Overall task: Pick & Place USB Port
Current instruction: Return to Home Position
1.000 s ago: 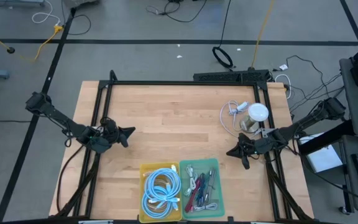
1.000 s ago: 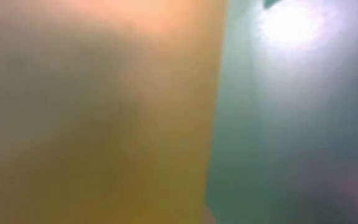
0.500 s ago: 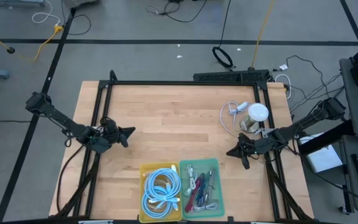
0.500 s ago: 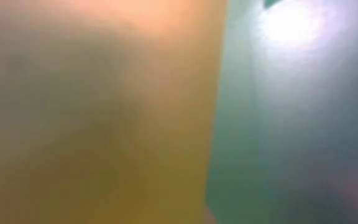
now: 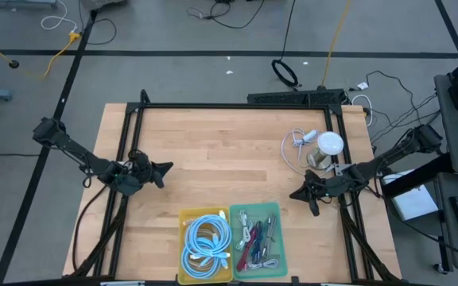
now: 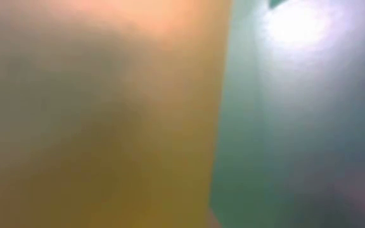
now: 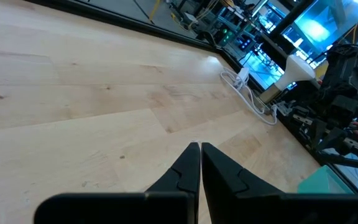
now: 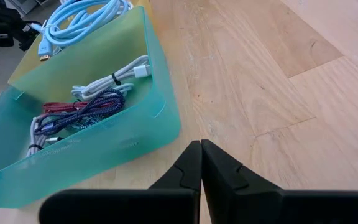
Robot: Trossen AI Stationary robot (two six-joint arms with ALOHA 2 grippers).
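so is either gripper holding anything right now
Nothing is held: the left gripper and the right gripper are both shut and empty.

No text, label, brand or number can be read in any view. The screens beyond the table glow blue but are too blurred to read. The yellow bin and green bin walls show no legible marks.

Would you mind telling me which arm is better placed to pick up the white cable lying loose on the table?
Right. The white cable lies on the right side of the table, close to the right gripper; the left gripper waits far across it. Both are shut and empty.
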